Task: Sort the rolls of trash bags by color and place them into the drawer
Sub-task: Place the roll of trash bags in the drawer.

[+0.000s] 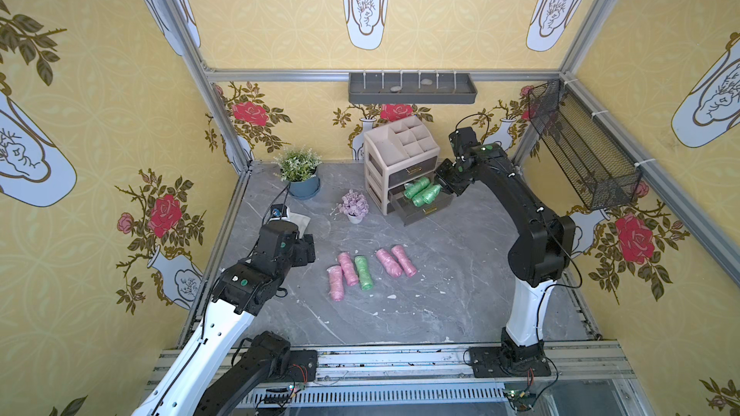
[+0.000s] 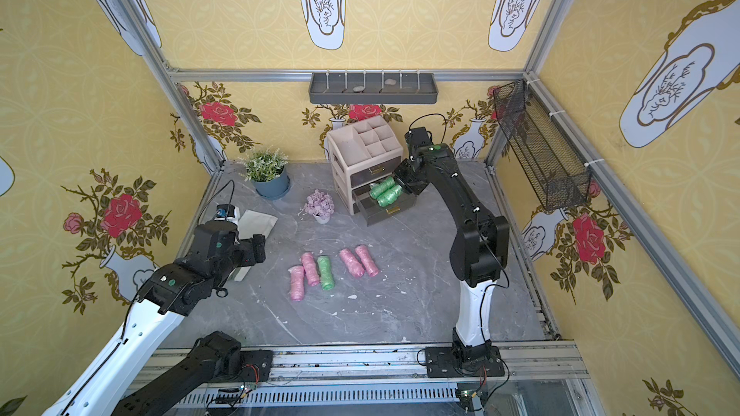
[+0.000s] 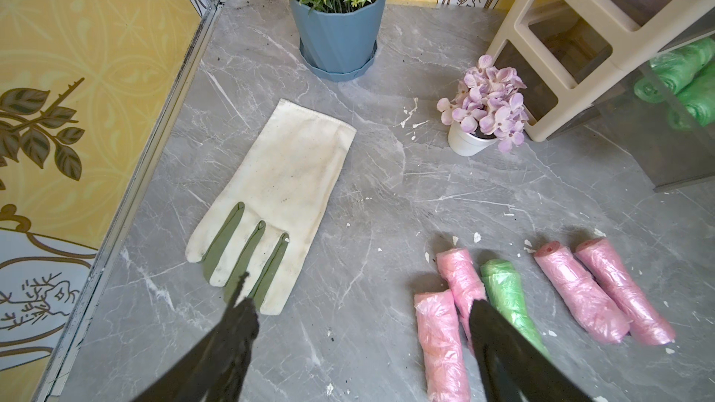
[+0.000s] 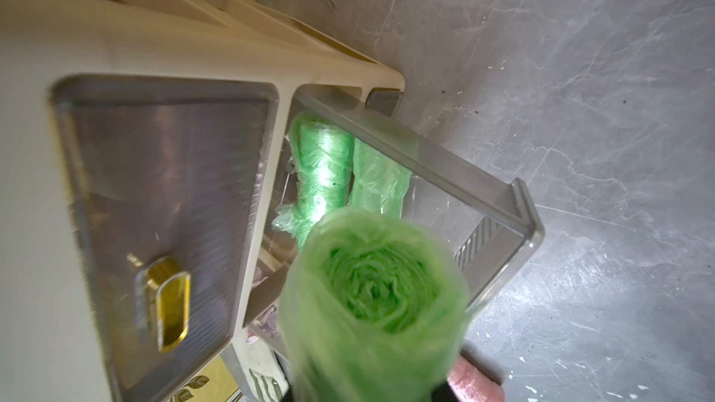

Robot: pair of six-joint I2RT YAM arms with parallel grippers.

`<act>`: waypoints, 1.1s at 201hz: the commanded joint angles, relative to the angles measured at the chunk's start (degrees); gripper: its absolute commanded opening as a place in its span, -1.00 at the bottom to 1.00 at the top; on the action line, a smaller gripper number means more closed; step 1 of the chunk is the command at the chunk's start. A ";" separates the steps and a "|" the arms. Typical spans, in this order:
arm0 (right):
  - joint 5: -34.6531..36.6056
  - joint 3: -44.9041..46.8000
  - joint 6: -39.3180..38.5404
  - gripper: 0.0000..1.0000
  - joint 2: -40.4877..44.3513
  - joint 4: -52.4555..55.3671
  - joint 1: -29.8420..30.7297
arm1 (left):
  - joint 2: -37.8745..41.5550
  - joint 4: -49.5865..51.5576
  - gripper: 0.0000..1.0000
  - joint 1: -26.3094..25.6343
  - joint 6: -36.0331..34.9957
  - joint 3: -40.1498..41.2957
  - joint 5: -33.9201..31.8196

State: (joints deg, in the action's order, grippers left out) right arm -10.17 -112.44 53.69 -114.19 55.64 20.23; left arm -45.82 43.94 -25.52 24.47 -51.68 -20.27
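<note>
Several pink rolls of trash bags (image 1: pixel 388 262) and one green roll (image 1: pixel 363 272) lie side by side mid-table, also seen in the left wrist view as pink rolls (image 3: pixel 580 295) and a green roll (image 3: pixel 503 291). The beige cabinet's open drawer (image 1: pixel 422 214) holds two green rolls (image 4: pixel 325 164). My right gripper (image 1: pixel 442 190) hangs over that drawer, shut on a third green roll (image 4: pixel 371 303), which hides its jaws in the right wrist view. My left gripper (image 1: pixel 308 250) hovers open and empty left of the rolls on the table, its fingers (image 3: pixel 236 326) spread wide over a glove.
A cream and green glove (image 3: pixel 286 187) lies flat by the left wall. A blue pot with greenery (image 1: pixel 304 186) and a small lilac flower bunch in a white pot (image 1: pixel 354 206) stand at the back. The cabinet (image 1: pixel 400 146) stands against the back wall.
</note>
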 commanded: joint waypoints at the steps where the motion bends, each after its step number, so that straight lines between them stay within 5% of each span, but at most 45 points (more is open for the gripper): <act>1: -0.42 -0.84 -1.35 -0.47 -1.14 1.00 -0.05 | -0.06 -0.85 0.74 0.03 -0.30 0.31 0.65; 221: -0.50 -2.42 -3.04 -0.19 -6.49 2.98 0.16 | 0.12 -0.72 0.74 0.21 -0.37 0.44 0.44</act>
State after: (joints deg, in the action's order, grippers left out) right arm -10.22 -114.04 51.13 -120.29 57.32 20.38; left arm -45.80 43.97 -25.41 24.45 -51.68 -19.86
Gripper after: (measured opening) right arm 0.395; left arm 0.872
